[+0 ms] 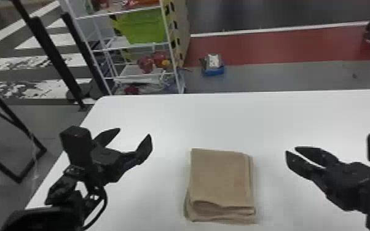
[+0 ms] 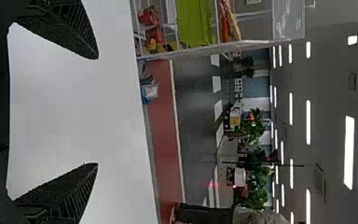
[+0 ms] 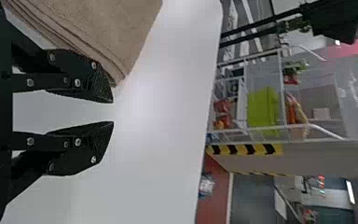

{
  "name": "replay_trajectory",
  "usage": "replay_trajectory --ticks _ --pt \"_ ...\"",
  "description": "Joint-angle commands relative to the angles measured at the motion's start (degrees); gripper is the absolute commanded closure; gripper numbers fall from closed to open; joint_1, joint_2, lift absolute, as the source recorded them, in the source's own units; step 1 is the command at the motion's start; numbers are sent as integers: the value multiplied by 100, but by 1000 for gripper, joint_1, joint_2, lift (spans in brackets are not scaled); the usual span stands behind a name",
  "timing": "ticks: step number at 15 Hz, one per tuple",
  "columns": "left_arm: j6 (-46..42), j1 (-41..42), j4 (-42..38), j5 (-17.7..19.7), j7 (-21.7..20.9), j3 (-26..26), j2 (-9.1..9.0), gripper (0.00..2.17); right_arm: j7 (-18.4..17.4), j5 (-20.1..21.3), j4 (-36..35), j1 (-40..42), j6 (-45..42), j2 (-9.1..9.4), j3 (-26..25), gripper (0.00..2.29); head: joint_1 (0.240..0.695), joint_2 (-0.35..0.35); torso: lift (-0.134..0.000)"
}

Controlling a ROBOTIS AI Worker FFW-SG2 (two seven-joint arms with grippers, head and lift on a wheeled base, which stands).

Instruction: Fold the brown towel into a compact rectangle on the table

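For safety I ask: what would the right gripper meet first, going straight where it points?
Probably nothing near: the right gripper seems to point past the towel, over the table; height is unclear.

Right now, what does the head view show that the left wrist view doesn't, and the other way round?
Head view: the folded brown towel lying on the white table, and the right gripper, fingers slightly apart, to the towel's right.

Left wrist view: bright ceiling lights and leafy plants in the distance.

Both: the table, the left gripper with its fingers wide apart and nothing between them, and the green bin on the rack.
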Motion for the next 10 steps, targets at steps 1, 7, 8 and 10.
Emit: replay_trajectory --ticks 1,7,8,10 --pt "10 392 -230 550 48 245 -15 63 -509 -464 -149 516 -1190 78 -352 63 695 229 -134" --pt "-763 937 34 928 390 52 -15 70 -1185 -719 299 1044 -2948 192 -694 70 695 168 -134" --pt "-1238 1025 166 963 487 34 -15 70 -1194 -736 343 1131 -3124 210 -730 70 695 160 -134" --pt "-1748 1148 438 1016 540 -27 -15 66 -1194 -736 493 1298 -3668 254 -774 80 695 146 -134"
